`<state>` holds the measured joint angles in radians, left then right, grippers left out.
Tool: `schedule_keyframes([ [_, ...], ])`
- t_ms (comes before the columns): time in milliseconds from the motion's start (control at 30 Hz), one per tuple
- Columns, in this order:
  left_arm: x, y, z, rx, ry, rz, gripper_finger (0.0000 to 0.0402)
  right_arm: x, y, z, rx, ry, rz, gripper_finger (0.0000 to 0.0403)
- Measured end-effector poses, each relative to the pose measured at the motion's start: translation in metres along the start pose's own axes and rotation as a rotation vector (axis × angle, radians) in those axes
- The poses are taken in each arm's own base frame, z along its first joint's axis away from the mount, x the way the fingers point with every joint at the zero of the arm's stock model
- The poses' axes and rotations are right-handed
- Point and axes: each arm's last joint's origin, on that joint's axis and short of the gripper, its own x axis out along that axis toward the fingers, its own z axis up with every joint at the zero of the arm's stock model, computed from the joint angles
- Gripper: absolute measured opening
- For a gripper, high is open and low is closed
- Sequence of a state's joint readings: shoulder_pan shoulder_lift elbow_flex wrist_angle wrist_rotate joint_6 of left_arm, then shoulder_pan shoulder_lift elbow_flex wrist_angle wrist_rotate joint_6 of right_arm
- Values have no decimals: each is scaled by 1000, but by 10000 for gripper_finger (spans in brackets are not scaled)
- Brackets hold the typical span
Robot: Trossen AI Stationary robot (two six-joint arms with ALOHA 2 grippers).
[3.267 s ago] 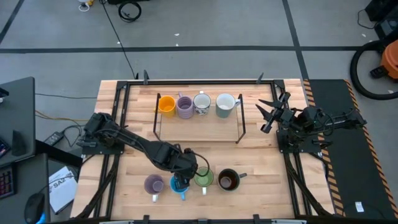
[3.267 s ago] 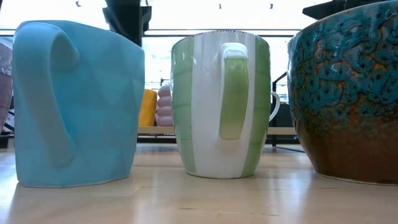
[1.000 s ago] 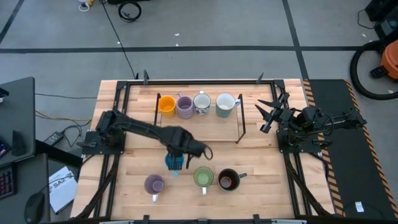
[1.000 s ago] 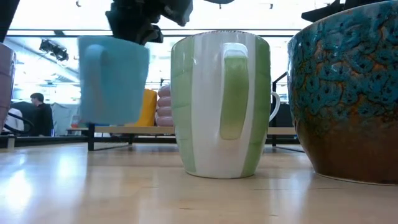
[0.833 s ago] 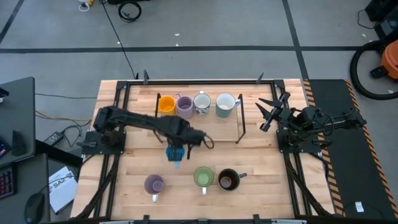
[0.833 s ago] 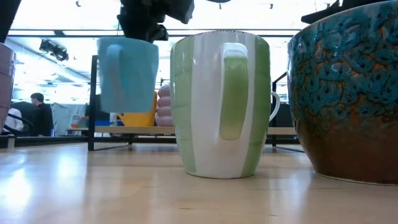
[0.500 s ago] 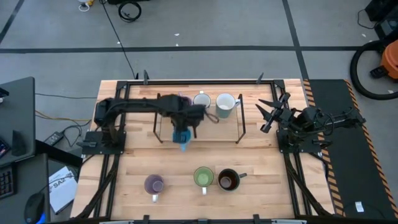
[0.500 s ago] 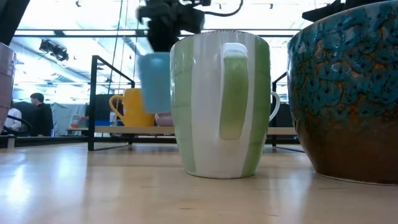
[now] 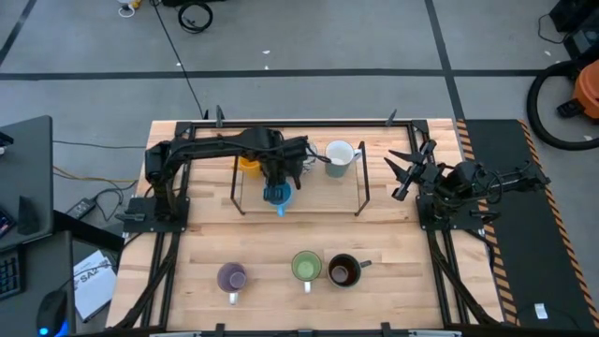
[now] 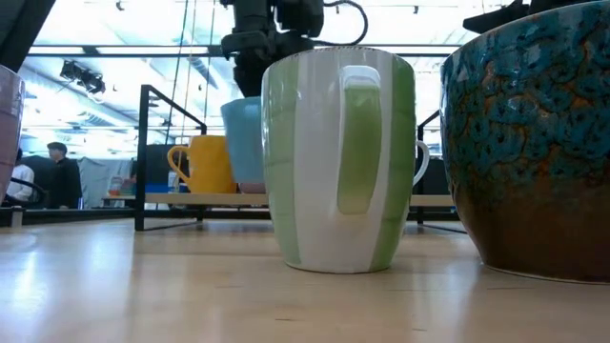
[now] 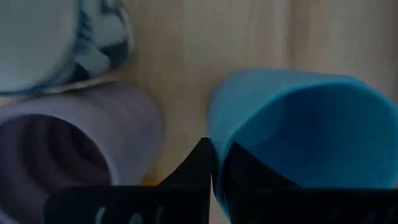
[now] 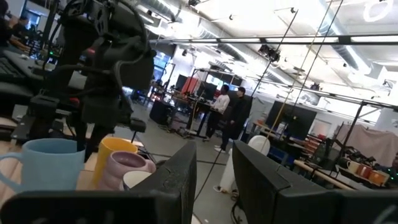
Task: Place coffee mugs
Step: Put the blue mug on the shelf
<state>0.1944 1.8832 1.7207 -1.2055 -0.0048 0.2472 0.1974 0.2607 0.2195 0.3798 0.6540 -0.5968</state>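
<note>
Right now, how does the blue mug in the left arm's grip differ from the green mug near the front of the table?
The blue mug is plain bright blue; the green mug is green-and-white striped. The blue mug is clamped by the left gripper over the shelf rack, near the row of mugs there; the green mug stands free on the table beside the dark mug. Both are upright, handled mugs.

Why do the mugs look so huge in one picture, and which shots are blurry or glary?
Low view: the green mug sits close to the lens, so it looms; bright windows behind glare. Left wrist view: the blue mug and purple mug are soft, out of focus. High view: even and sharp.
</note>
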Motion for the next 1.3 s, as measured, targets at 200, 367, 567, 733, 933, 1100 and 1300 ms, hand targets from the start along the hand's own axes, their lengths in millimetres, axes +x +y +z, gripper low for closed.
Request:
schedule_keyframes([
  [200, 13, 1, 2, 2, 23, -8, 24, 0, 0, 0, 10, -1, 2, 110],
  [367, 15, 1, 3, 8, 17, -4, 24, 0, 1, 0, 13, -15, 22, 110],
  [567, 15, 2, 3, 16, 23, 22, 30, 0, 1, 0, 12, -15, 22, 110],
  [733, 15, 4, 4, 27, 16, 36, 32, 0, 1, 0, 11, -15, 23, 110],
  [933, 15, 4, 4, 47, 17, 46, 41, 0, 1, 0, 10, -16, 24, 110],
  [1100, 15, 6, 5, 47, 13, 85, 64, 0, 1, 0, 13, -16, 25, 110],
  [1300, 15, 6, 5, 47, 15, 92, 92, 0, 1, 1, 15, -26, 41, 110],
])
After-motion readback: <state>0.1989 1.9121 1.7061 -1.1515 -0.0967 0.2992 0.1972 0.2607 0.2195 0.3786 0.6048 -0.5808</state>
